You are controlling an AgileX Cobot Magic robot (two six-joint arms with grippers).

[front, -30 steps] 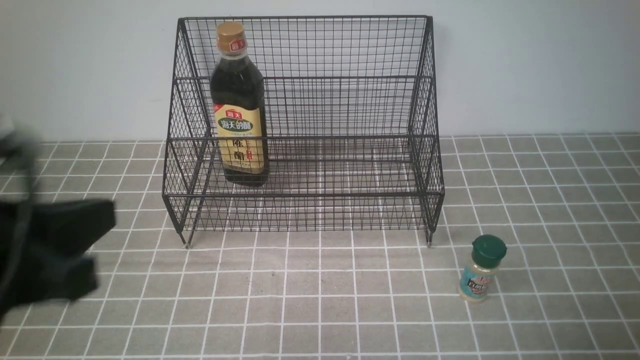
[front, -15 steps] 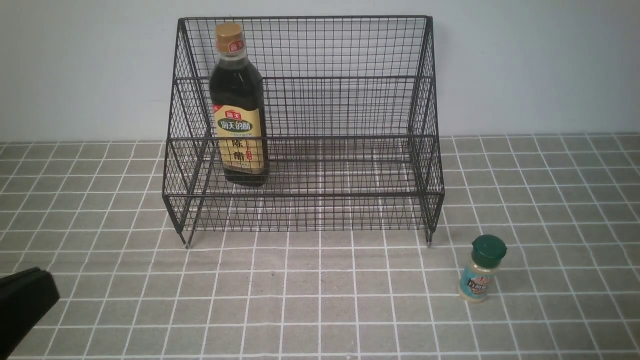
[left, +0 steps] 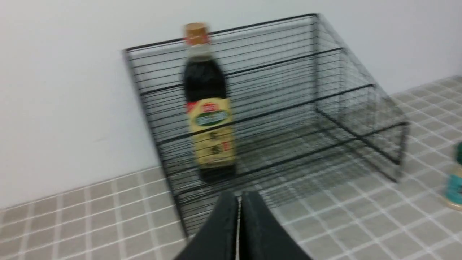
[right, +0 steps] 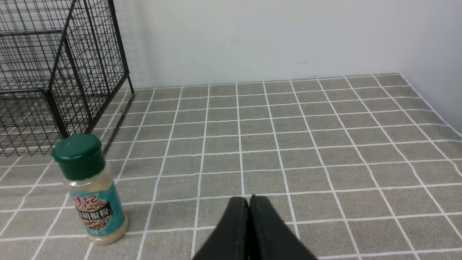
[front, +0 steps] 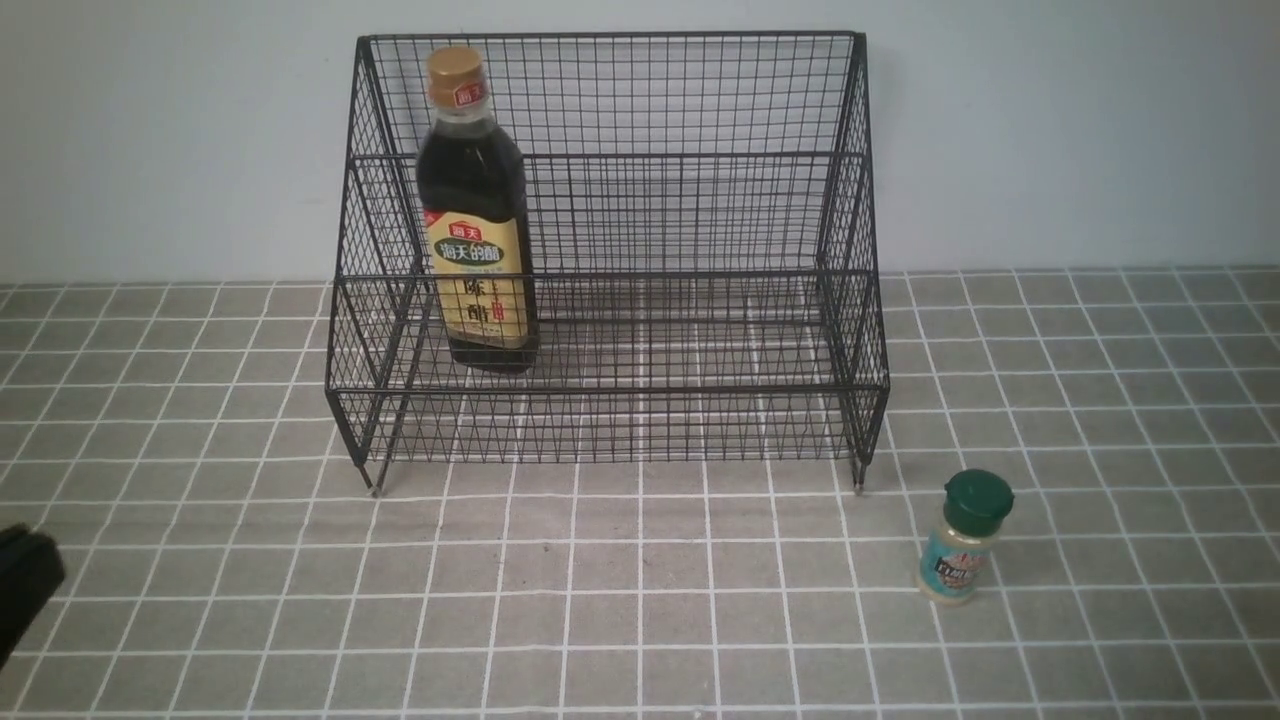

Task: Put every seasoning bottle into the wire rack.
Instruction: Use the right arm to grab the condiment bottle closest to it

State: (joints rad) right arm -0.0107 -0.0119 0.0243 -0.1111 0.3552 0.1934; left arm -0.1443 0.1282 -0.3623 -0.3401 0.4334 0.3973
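Left arm: over the last second I've watched it pull back from beside the rack's left side to the near-left corner. Only a dark sliver of it shows at the edge of the front view now.
Left end effector point(left: 238, 198): clenched and carrying nothing. In its wrist view the two fingers are pressed flat together, pointing towards the rack from the near side.
Tall dark bottle point(front: 478, 220): stands inside the wire rack point(front: 680, 100), on the lower near tier towards the left end, free of any grip. Its gold cap leans slightly left, but I judge it stable.
What that means: with the arm drawn away and the bottle standing alone, I count the first bottle as placed, so about half the job is done.
Small shaker point(front: 962, 540): still out on the worktop point(front: 640, 620), upright, near and just right of the rack's near-right leg and not touching it. It hasn't shifted.
Right end effector point(right: 249, 200): clenched and empty, fingers together, low over the tiles. The shaker is close by in its wrist view, well apart from the fingertips.
Next call: I'd say the right arm takes over. Its fingers must spread before they can close round the shaker's body.
Risk: the shaker is light and narrow, so a sideways nudge could topple it.
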